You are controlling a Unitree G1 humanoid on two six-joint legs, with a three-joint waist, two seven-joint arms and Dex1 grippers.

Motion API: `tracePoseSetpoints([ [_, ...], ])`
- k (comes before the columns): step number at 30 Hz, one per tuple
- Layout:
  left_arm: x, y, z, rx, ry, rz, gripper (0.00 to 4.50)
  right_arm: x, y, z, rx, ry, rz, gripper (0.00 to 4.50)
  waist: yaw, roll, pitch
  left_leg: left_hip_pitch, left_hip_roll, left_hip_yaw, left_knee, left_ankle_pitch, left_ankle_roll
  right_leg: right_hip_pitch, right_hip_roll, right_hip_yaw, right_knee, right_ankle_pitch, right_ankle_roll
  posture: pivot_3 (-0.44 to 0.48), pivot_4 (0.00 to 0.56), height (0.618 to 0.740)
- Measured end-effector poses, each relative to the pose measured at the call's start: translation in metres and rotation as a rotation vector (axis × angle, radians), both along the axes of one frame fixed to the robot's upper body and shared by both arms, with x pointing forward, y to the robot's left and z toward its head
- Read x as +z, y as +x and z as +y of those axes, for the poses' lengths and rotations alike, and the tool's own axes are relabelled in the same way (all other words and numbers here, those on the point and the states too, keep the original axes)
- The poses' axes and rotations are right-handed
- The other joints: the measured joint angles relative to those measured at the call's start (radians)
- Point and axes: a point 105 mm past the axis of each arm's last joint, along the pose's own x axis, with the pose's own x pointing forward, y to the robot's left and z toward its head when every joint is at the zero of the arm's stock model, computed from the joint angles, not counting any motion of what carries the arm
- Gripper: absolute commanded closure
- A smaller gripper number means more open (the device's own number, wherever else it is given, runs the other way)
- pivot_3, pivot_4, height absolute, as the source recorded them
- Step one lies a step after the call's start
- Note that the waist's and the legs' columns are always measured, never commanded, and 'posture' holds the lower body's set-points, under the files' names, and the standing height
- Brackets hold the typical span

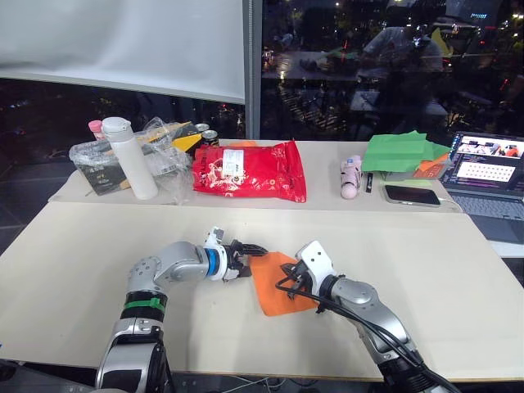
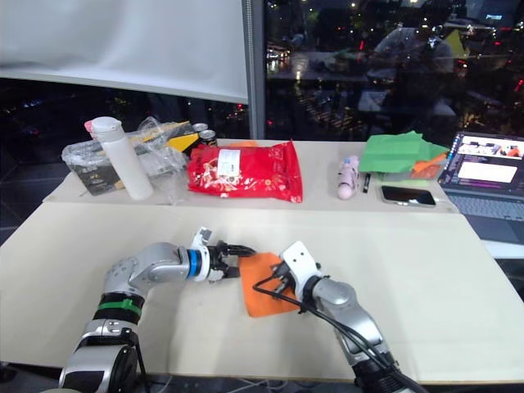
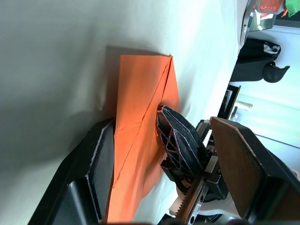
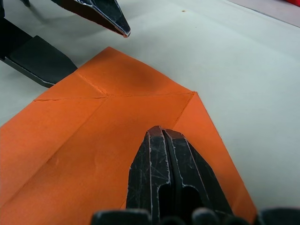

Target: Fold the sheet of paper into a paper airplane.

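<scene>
Right edge of the sheet of paper (image 1: 274, 285) under the right pincer (image 1: 288, 279); laptop (image 1: 490, 176) cropped at frame edge.

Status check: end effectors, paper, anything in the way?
Left end effector open at the paper edge. Right end effector shut, pressing on it. Paper partly creased, flat on table. Nothing in the way.

Support: cream table (image 1: 458, 270), near one, with a second pale table (image 1: 323, 168) butted behind it.

Near table: orange sheet of paper (image 1: 274, 282) lies flat near the front centre, creased, one corner folded over.

Far table, robot's left to right: clear plastic bag (image 1: 98, 160) of items, white bottle (image 1: 131, 157) upright, two cans (image 1: 205, 133), glossy red snack bag (image 1: 250, 170), small pink bottle (image 1: 350, 177), green paper sheets (image 1: 401, 151), phone (image 1: 411, 195). Laptop (image 1: 490, 176) open at the right edge.
</scene>
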Motion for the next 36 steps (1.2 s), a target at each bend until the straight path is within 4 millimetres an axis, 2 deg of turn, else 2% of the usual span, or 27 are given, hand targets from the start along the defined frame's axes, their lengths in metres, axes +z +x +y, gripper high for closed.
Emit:
tracePoseSetpoints([
  [3, -0.002, 0.001, 0.001, 0.020, 0.007, 0.004, 1.92, 0.000, 0.000, 0.000, 0.000, 0.000, 0.000, 4.50, 0.000, 0.000, 0.000, 0.000, 0.000, 0.000, 0.000, 0.000, 0.000, 0.000, 0.000, 0.000, 0.000, 0.000, 0.000, 0.000, 0.150, 0.719],
  [10, -0.010, 0.003, 0.004, 0.086, 0.036, 0.015, 4.30, 0.001, 0.000, 0.000, 0.000, 0.000, -0.002, 4.50, 0.000, 0.000, 0.000, -0.002, 0.000, 0.000, 0.000, 0.000, 0.000, -0.001, 0.000, 0.000, -0.001, 0.000, 0.000, 0.000, 0.150, 0.719],
  [11, -0.011, 0.003, 0.003, 0.089, 0.038, 0.013, 4.49, 0.001, 0.000, 0.000, 0.000, 0.000, -0.002, 4.50, 0.000, 0.000, 0.000, -0.002, 0.000, 0.000, -0.001, 0.000, 0.000, -0.001, 0.000, 0.000, -0.002, 0.000, 0.000, 0.000, 0.150, 0.719],
  [18, -0.009, 0.007, 0.002, 0.107, 0.085, -0.056, 4.49, 0.004, 0.001, -0.001, 0.010, -0.015, 0.000, 4.50, 0.002, 0.000, 0.001, -0.004, 0.000, -0.001, -0.002, 0.001, -0.001, 0.000, 0.000, 0.000, -0.010, 0.004, 0.006, 0.000, 0.150, 0.719],
  [23, -0.001, 0.011, 0.010, 0.086, 0.115, -0.179, 4.49, 0.011, 0.002, -0.014, 0.022, -0.060, 0.013, 4.50, 0.002, 0.001, 0.003, -0.007, 0.000, -0.001, -0.004, 0.002, -0.003, -0.003, 0.000, 0.000, -0.012, 0.005, 0.005, 0.000, 0.150, 0.719],
  [26, 0.013, 0.012, 0.013, -0.014, 0.161, -0.310, 4.49, 0.023, 0.004, -0.020, 0.035, -0.067, 0.009, 4.50, 0.002, 0.001, 0.004, -0.008, 0.000, -0.001, -0.012, 0.006, -0.009, -0.004, 0.000, 0.000, -0.012, 0.005, 0.005, 0.000, 0.150, 0.719],
  [30, 0.032, 0.019, 0.009, -0.158, 0.210, -0.447, 4.49, 0.037, 0.003, -0.018, 0.082, -0.079, -0.017, 4.50, 0.005, 0.001, 0.004, -0.007, 0.000, -0.002, -0.015, 0.007, -0.011, -0.006, 0.000, -0.001, -0.014, 0.005, 0.005, 0.000, 0.150, 0.719],
  [36, 0.026, 0.025, 0.001, -0.395, 0.316, -0.517, 4.49, 0.032, -0.003, -0.017, 0.118, -0.104, 0.014, 4.50, 0.001, 0.001, 0.004, -0.012, 0.000, -0.002, -0.016, 0.007, -0.011, -0.012, 0.000, -0.001, -0.013, 0.005, 0.005, 0.000, 0.150, 0.719],
])
